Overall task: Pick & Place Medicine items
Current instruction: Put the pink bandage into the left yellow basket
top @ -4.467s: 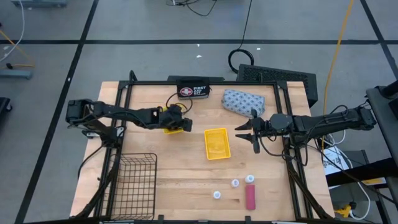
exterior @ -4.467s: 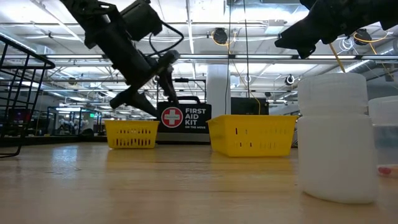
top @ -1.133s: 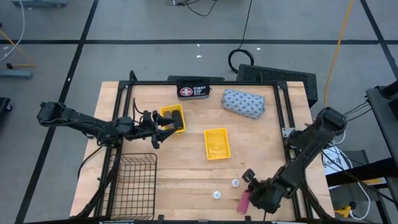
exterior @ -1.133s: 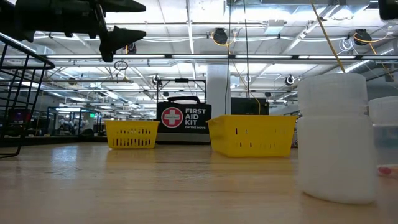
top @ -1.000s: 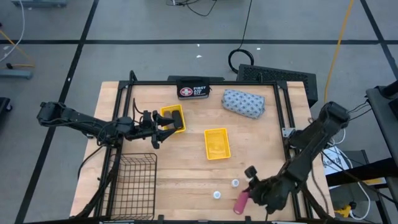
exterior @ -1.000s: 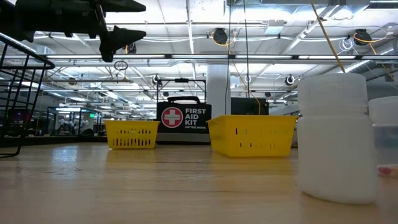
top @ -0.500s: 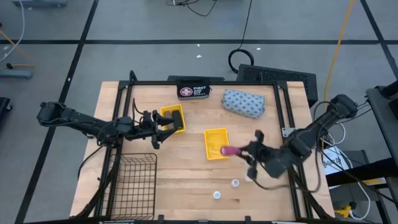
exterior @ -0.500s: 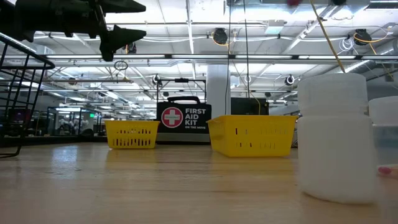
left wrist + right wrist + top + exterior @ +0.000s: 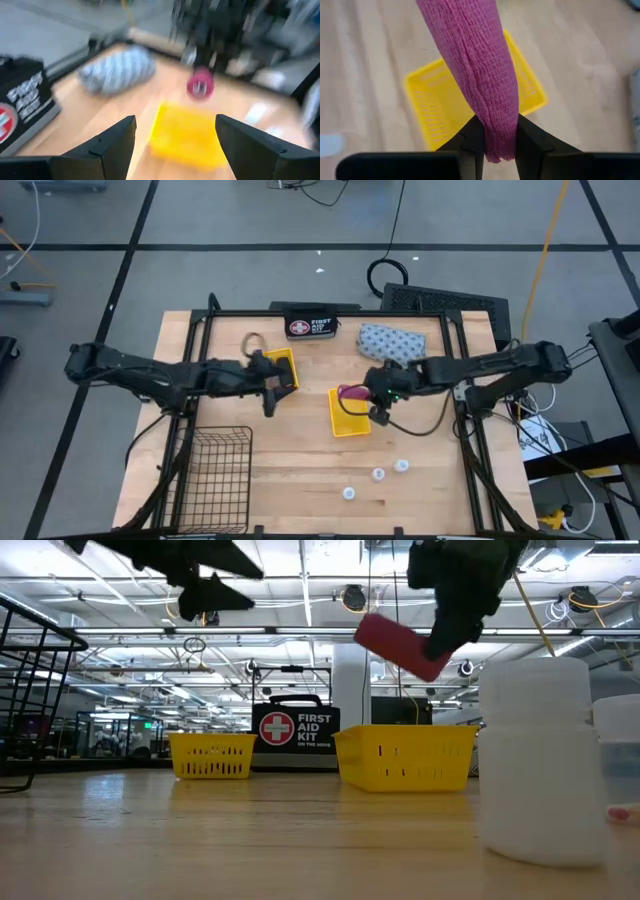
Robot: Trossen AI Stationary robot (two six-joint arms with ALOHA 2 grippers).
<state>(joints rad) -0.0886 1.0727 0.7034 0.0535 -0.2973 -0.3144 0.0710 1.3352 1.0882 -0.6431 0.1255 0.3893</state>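
Note:
My right gripper (image 9: 372, 397) is shut on the pink bar (image 9: 350, 392), a pink gauze-textured roll, above the centre yellow tray (image 9: 348, 420). In the low view the pink bar (image 9: 400, 645) hangs high over that tray (image 9: 405, 757). My left gripper (image 9: 268, 386) is open and empty, in the air beside the left yellow tray (image 9: 281, 368). Three tiny white containers (image 9: 378, 474) stand on the table near its front. The grey-blue pouch (image 9: 392, 345) lies on the table at the back. The brown oblong and the black block do not show plainly. My right gripper pinches the pink bar near one end (image 9: 498, 142) between its two fingers (image 9: 531, 137). The bar runs forward along the fingers, away from the wrist. The fingers come from the table's right. The bar is lifted clear and tilted above the centre tray (image 9: 432, 100).
The black First Aid case (image 9: 311, 327) stands at the far edge. A black wire basket (image 9: 218, 470) sits at the near left. One white container (image 9: 540, 760) stands close in front of the low camera. Bare wood lies between the trays and the containers.
My right gripper has lifted the pink bar clear of the table's near right part and carried it up, toward the far edge and the left, to above the centre tray. My left gripper has risen higher into the air, beside the left tray.

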